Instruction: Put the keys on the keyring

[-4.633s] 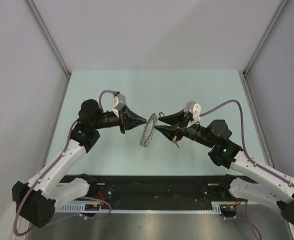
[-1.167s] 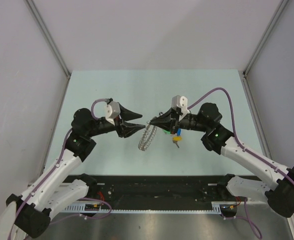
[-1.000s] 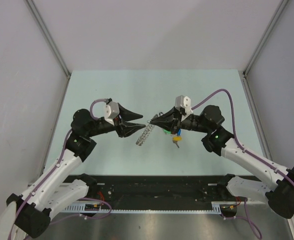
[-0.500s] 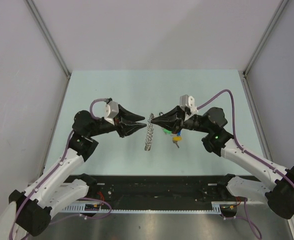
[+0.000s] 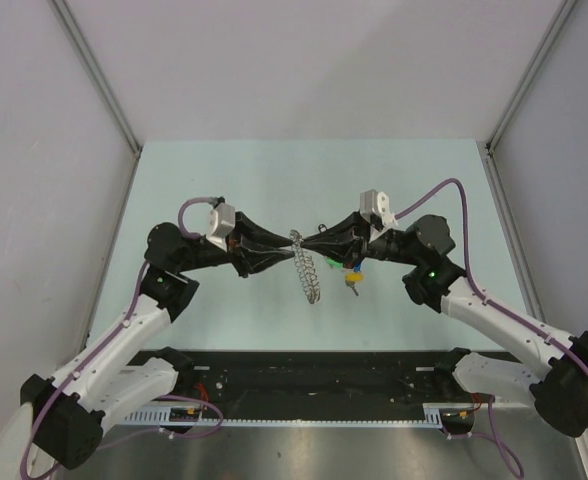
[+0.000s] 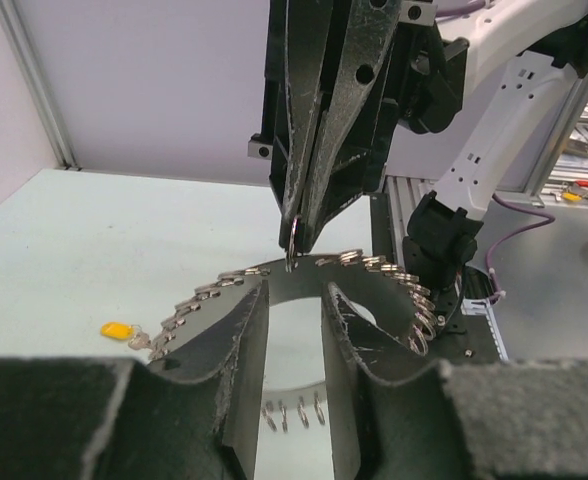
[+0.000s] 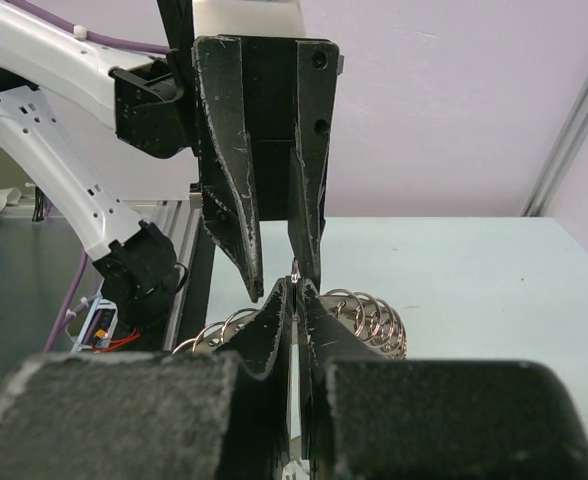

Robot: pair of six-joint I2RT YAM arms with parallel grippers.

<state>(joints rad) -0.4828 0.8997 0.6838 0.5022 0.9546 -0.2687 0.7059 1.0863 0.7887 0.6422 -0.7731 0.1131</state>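
Observation:
The keyring (image 5: 309, 275), a large coiled silver ring, hangs edge-on between the two grippers. My right gripper (image 5: 304, 243) is shut on its rim, as the right wrist view (image 7: 296, 285) shows. My left gripper (image 5: 288, 243) is open, its fingertips on either side of the rim right at the right gripper's tips (image 6: 294, 290). The ring's coils arc behind my left fingers (image 6: 374, 265) and beside my right fingers (image 7: 369, 310). Green (image 5: 331, 263), yellow and blue keys (image 5: 352, 275) show just under the right gripper. A yellow key head (image 6: 117, 330) shows by the ring's end.
The pale green table (image 5: 224, 180) is walled by white panels at the back and sides. A black rail with cables (image 5: 304, 370) runs along the near edge between the arm bases.
My left gripper has begun to close beside the right gripper's tips at the ring. The ring has swung from hanging left of the tips to hanging below and right.

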